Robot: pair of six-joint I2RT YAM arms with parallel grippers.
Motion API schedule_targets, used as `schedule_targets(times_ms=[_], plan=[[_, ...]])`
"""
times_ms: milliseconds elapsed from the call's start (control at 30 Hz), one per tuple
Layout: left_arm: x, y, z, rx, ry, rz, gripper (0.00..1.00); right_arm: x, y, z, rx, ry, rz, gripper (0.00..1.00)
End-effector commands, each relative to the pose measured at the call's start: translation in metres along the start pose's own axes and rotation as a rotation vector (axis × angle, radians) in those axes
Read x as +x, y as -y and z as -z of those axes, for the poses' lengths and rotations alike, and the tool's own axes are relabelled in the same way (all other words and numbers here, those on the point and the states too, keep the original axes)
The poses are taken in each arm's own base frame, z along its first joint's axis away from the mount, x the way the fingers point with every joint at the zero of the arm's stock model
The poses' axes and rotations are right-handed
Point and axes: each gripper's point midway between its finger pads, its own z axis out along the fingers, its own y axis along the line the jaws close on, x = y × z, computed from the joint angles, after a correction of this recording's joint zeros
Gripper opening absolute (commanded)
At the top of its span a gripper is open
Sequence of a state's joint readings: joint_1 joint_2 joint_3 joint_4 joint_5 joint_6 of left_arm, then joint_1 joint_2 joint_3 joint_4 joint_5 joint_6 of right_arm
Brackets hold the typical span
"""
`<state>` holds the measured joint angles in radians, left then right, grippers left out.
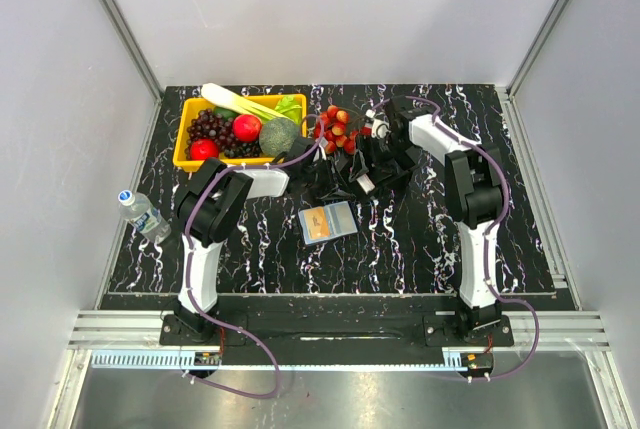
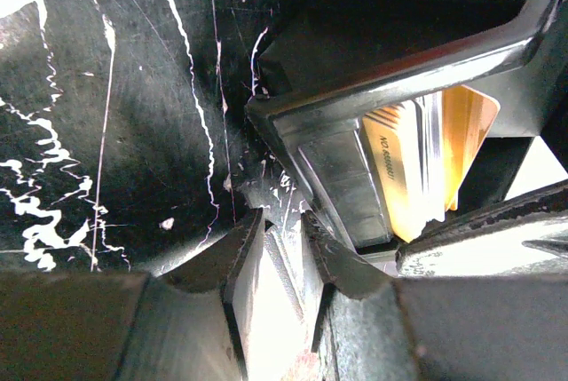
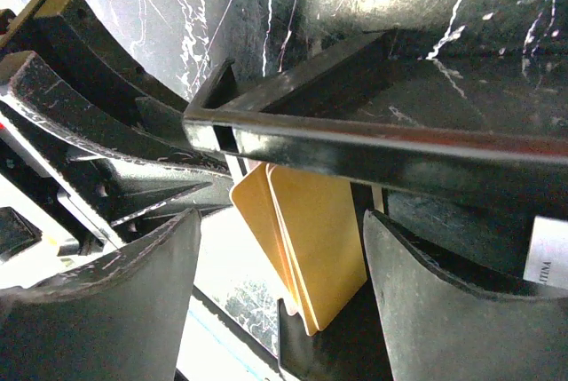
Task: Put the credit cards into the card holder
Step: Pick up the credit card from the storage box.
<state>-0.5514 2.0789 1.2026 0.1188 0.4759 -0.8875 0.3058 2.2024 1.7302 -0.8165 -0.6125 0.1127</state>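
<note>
A deep black open tray (image 2: 390, 70) sits tilted between my two grippers, with a few orange-gold credit cards (image 3: 315, 239) standing inside it, also visible in the left wrist view (image 2: 417, 168). My left gripper (image 2: 286, 243) is shut on a corner wall of this tray. On either side of the cards my right gripper (image 3: 282, 221) stands open, its fingers touching neither card nor tray. In the top view the grippers meet mid-table, left (image 1: 330, 174) and right (image 1: 368, 171). The card holder (image 1: 335, 219) lies open nearer the arms, light-blue inside up, with one orange card (image 1: 317, 223) on its left half.
A yellow basket (image 1: 182, 149) of fruit and vegetables stands at the back left. Strawberries (image 1: 338, 129) lie loose beside it, just behind the grippers. A water bottle (image 1: 143, 212) stands at the table's left edge. White walls enclose the table on three sides.
</note>
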Motion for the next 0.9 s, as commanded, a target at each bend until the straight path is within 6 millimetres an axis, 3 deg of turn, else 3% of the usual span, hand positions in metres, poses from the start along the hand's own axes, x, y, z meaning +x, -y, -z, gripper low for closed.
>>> schedule_targets(times_ms=[0,300,533,733,800,867], plan=[[-0.016,0.024,0.0,0.068,0.042,-0.041,0.28,-0.006,-0.026,0.027,0.0,0.064,0.058,0.8],[-0.016,0.024,0.001,0.067,0.045,-0.041,0.27,-0.009,-0.043,0.041,-0.047,0.09,0.086,0.77],[-0.015,0.023,0.0,0.066,0.042,-0.04,0.27,-0.005,-0.044,0.037,-0.066,0.065,0.074,0.73],[-0.015,0.023,0.001,0.066,0.044,-0.039,0.27,-0.025,-0.016,0.044,0.129,0.152,0.079,0.87],[-0.015,0.024,0.001,0.07,0.043,-0.041,0.27,-0.029,-0.011,0.043,0.149,0.158,0.09,0.95],[-0.015,0.024,0.001,0.07,0.043,-0.041,0.27,-0.027,-0.01,0.038,0.135,0.14,0.092,0.96]])
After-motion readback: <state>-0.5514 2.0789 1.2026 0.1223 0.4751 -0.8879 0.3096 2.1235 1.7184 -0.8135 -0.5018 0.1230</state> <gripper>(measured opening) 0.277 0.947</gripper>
